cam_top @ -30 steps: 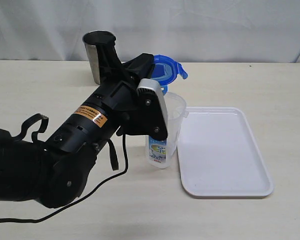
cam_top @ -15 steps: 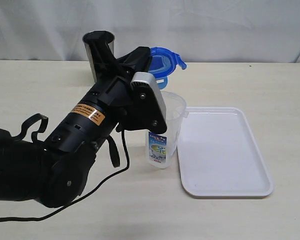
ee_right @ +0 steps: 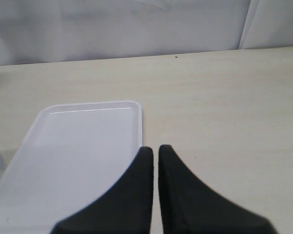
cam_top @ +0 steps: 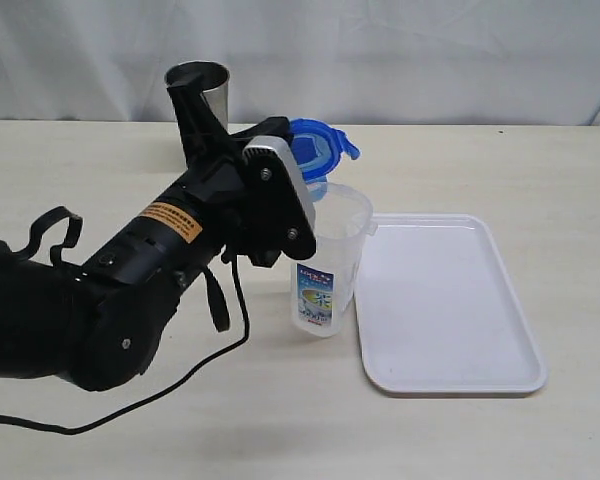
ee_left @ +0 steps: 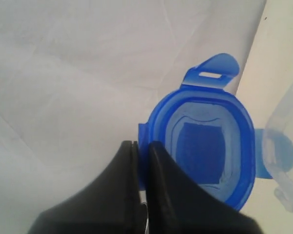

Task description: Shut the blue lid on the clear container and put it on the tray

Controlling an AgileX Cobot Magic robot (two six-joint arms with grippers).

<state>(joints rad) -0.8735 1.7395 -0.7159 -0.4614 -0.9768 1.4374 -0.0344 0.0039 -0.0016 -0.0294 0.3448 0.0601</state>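
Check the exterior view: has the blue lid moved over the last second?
Yes. The blue lid, pinched in the left hand, has shifted left, toward the steel cup, and sits slightly lower.

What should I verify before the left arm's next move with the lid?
1. Left claw grips the blue lid by its edge: ok.
2. Lid seated on the clear container: not ok, it is tilted above the rim.
3. Container upright on the table: ok.
4. Tray has room for the container: ok.
5. Right claw holds nothing, apart from the container: ok.
6. All four snap tabs flipped out: cannot tell.
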